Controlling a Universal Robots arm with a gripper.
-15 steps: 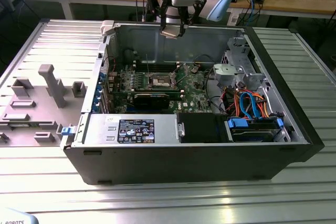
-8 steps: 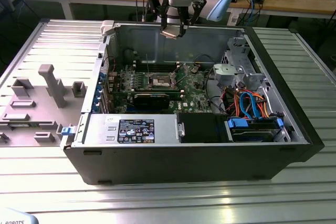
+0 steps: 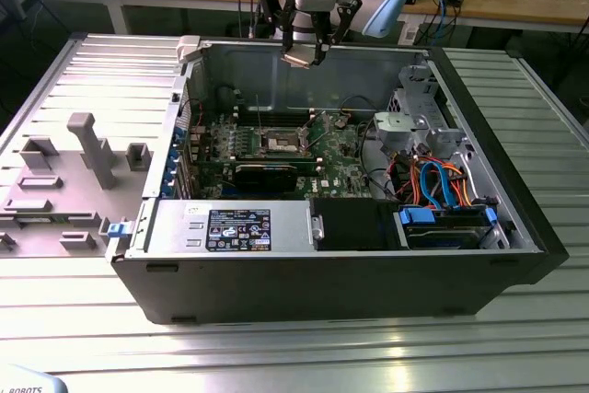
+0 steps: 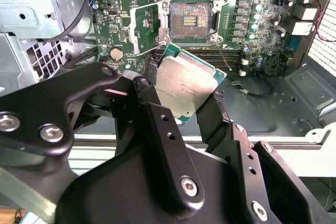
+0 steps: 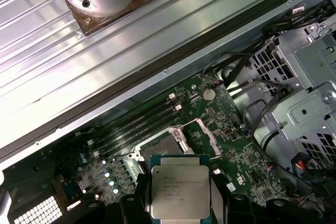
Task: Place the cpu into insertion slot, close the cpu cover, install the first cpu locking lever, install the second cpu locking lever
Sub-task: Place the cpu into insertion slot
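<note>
Cpu gripped, held high over the open computer case.

The gripper hangs near the case's far wall, well above the green motherboard. Its black fingers are closed on opposite edges of the cpu, whose dull silver top shows in both wrist views. The insertion slot lies below, well apart from the chip, its dark centre uncovered. The cpu cover stands tilted open just beside the slot. The case rests on a ribbed metal tabletop.
</note>
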